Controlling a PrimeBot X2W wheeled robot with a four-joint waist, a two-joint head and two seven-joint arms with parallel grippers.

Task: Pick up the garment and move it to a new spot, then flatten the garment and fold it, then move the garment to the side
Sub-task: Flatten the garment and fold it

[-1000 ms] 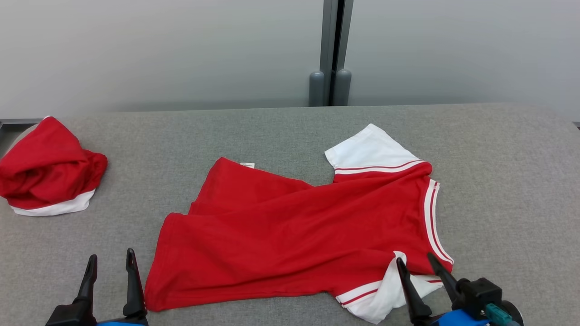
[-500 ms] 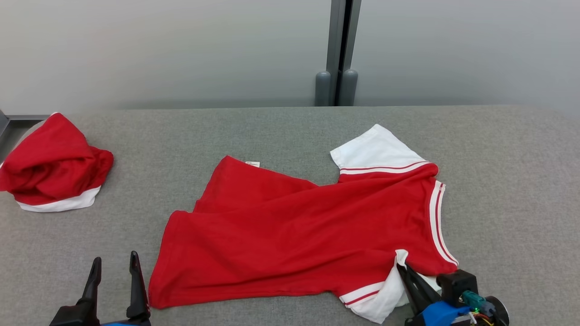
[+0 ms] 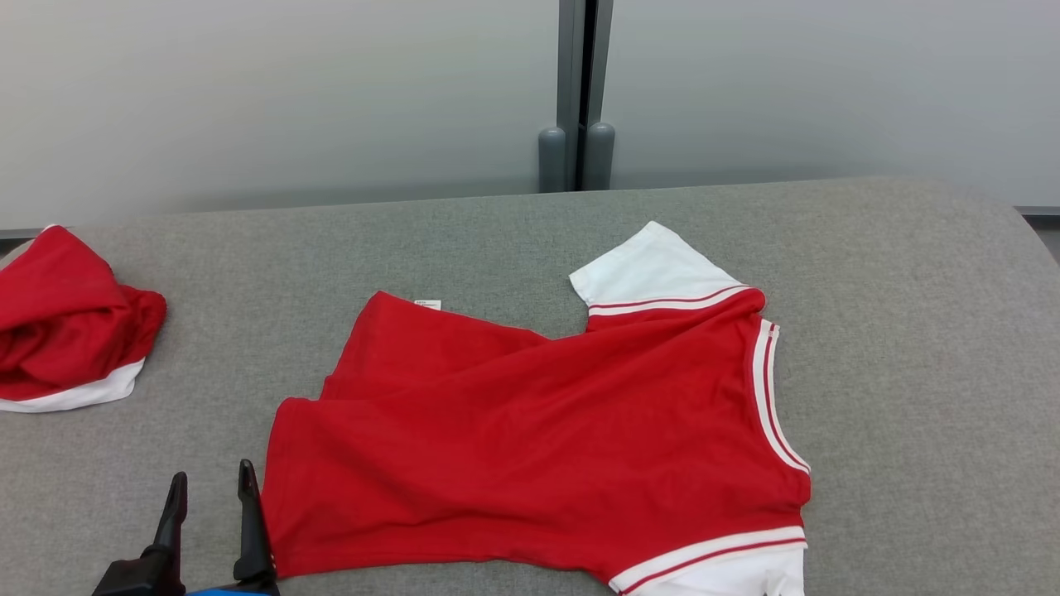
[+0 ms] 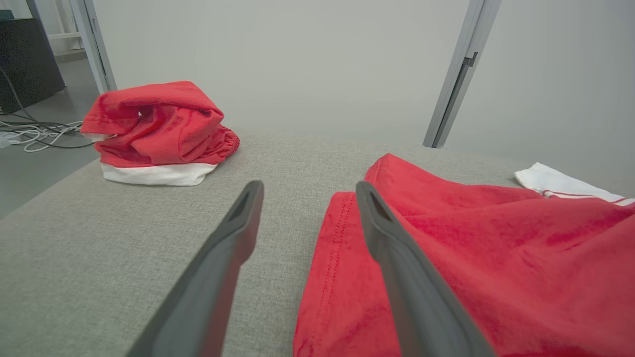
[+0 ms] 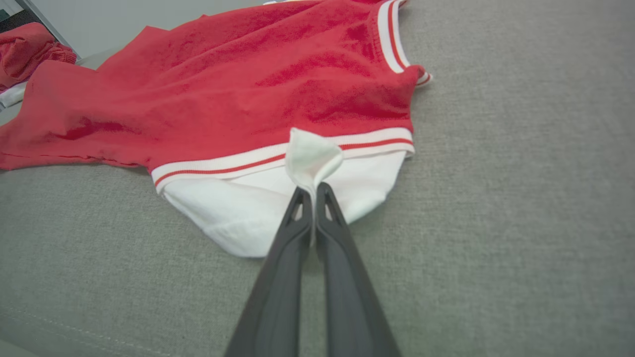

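Bright red garment (image 3: 530, 430), white sleeves (image 3: 646, 269) edged with a thin red stripe, neckline (image 3: 770, 397) banded white-red-white. The crumpled bundle (image 3: 66, 339) is red with a white band too. Flecked grey table (image 3: 911, 331), charcoal fingers on the left gripper (image 3: 211, 484), pale grey wall (image 3: 248, 99) behind.

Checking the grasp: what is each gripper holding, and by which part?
The right gripper pinches the red T-shirt by the edge of its white sleeve. The left gripper is open, holding nothing.

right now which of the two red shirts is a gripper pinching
The spread-out red T-shirt in the middle: the right gripper is shut on its white sleeve. The bunched-up red shirt at the left lies untouched.
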